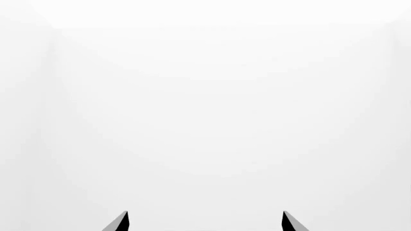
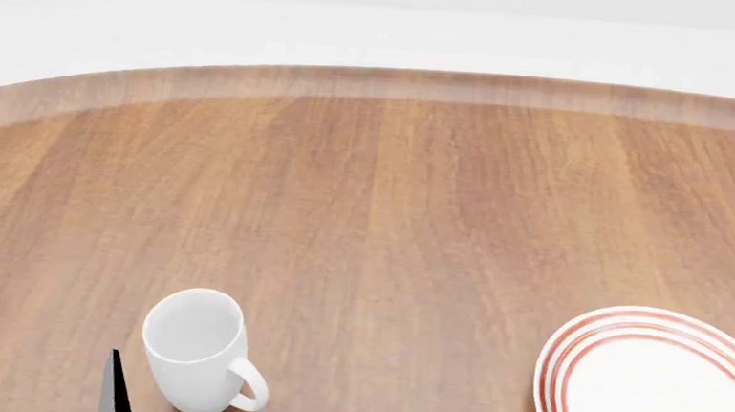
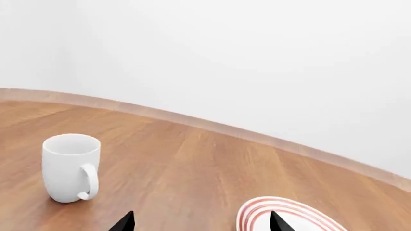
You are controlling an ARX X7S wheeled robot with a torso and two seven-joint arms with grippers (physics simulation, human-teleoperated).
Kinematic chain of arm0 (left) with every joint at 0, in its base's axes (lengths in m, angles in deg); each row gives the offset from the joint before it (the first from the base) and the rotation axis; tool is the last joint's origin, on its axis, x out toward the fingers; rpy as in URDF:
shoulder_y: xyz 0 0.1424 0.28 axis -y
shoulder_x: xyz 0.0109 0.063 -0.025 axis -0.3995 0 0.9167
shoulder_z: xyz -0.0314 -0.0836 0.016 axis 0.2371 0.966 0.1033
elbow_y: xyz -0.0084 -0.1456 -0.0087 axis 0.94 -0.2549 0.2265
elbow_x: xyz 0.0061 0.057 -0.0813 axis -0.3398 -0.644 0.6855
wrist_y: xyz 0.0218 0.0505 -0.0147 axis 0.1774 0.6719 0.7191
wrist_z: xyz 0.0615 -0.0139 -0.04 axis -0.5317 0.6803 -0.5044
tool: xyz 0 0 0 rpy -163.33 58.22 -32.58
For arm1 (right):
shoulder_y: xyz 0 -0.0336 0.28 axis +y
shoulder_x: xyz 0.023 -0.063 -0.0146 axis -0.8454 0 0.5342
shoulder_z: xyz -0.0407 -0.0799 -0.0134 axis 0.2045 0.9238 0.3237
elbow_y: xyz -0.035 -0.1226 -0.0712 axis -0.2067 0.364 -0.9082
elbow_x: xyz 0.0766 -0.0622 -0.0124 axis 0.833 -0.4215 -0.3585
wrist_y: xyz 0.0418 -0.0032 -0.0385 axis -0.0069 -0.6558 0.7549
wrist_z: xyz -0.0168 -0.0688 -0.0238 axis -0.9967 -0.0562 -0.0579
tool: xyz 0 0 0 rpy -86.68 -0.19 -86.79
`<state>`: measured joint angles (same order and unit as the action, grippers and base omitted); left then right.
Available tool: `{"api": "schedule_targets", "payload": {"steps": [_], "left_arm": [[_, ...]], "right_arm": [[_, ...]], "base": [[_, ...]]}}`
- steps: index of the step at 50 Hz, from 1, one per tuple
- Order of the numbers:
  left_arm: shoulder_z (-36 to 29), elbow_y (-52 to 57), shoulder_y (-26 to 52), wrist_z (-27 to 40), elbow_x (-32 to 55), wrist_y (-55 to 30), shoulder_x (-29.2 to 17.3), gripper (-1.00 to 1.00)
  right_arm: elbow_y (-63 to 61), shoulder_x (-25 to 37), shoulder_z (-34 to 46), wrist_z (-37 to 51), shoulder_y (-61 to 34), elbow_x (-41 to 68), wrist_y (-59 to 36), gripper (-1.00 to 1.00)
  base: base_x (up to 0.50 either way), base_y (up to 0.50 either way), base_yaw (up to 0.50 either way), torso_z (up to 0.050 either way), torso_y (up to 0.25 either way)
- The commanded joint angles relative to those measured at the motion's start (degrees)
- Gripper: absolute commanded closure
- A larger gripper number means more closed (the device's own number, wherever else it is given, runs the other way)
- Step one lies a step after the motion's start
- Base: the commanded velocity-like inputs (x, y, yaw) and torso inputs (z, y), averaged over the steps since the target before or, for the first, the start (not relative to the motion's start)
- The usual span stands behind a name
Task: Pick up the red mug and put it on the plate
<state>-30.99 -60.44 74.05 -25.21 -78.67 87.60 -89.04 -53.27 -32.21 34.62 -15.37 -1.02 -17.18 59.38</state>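
On the wooden table [image 2: 381, 197], near left, a plain white mug [image 2: 199, 351] stands upright; plate [image 2: 653, 386] sits near right, well apart. Red mug not visible. Left fingers [image 2: 38, 377] spread beside white mug; right fingers [image 3: 202, 222] spread, holding nothing.

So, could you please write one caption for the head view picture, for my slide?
Head view: white mug upright beside the open left pincer, ringed plate at right on the wooden table; no red mug visible.
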Motion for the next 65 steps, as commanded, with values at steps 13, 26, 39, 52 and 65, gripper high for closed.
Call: {"api": "schedule_targets", "payload": {"steps": [13, 26, 39, 52, 65], "left_arm": [[-0.43, -0.12, 0.15, 0.27, -0.11, 0.24, -0.26, -1.0], [-0.55, -0.04, 0.16, 0.58, -0.2, 0.09, -0.36, -1.0], [-0.7, -0.04, 0.2, 0.86, -0.24, 0.07, -0.46, -1.0], [-0.91, -0.12, 0.28, 1.02, -0.29, 0.23, -0.58, -1.0], [-1.09, -0.11, 0.33, 1.23, -0.3, 0.21, -0.69, -1.0]], "right_arm": [[6.76, 2.6, 2.41, 1.19, 10.81, -4.33, 17.75, -1.0], [14.63, 2.77, 5.5, 3.6, 12.3, -5.8, 26.66, -1.0], [22.03, 1.88, 8.35, 4.43, 10.34, -4.8, 30.93, -1.0], [27.63, 0.46, 10.26, 4.35, 8.27, -4.18, 33.17, -1.0], [29.94, -0.18, 11.64, 3.78, 6.44, -3.44, 33.81, -1.0]], "base": [[0.0, 0.0, 0.0, 0.0, 0.0], [0.0, 0.0, 0.0, 0.0, 0.0], [0.0, 0.0, 0.0, 0.0, 0.0], [0.0, 0.0, 0.0, 0.0, 0.0], [0.0, 0.0, 0.0, 0.0, 0.0]]}}
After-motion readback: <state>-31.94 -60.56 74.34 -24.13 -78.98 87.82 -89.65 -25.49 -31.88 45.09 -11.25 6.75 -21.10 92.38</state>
